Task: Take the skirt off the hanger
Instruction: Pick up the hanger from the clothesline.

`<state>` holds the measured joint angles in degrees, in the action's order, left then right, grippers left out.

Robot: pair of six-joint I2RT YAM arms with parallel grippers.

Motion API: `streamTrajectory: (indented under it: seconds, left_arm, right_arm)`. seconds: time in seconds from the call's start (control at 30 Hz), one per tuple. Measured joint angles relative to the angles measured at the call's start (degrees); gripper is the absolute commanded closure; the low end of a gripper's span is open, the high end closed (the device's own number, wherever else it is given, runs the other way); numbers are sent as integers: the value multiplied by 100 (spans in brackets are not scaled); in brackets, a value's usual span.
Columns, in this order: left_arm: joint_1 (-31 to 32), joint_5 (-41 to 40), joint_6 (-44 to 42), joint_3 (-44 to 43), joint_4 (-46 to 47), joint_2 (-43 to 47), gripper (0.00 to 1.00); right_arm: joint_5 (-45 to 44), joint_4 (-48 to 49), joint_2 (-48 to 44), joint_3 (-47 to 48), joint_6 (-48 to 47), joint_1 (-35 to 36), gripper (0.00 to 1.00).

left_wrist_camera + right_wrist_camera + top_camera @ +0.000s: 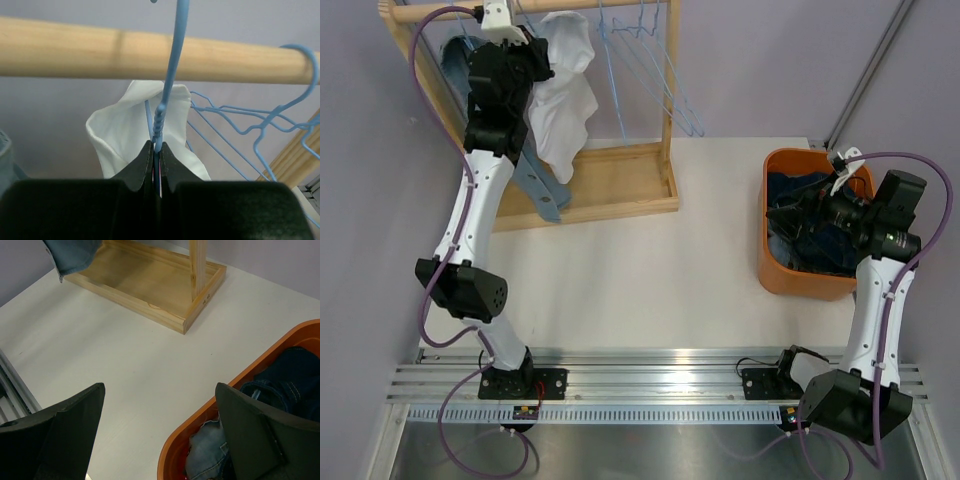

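left claw [156, 150] is clamped on thin blue wire hanger [174, 60] | white cloth skirt [120, 135] is partly hidden behind it | right claw [160, 390] is held wide over orange plastic tub [190, 435]

— What has the left gripper [156, 151] got?
— The twisted neck of a blue wire hanger [172, 75], pinched tight; the wire rises across the wooden rail [75, 47].
— And behind?
— A white garment [122, 132]. More blue hangers [300, 48] hang to the right.
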<state>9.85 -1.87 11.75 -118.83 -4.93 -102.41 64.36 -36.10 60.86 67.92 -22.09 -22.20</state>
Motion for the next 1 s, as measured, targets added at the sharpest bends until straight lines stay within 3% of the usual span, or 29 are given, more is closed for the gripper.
streamTrajectory:
  seconds: [0.27,0.47,1.0]
  left_arm:
    - [0,2,-103,1080,214,1250,100]
    - [0,83,-136,2236,262,2124,100]
    - [42,1108,-96,5276,-828,4927,100]
  right_arm:
    - [208,70,17,-35,20,68,7]
    - [140,-42,28,-31,-28,522,13]
    - [-1137,-817,708,452,-271,3989,13]
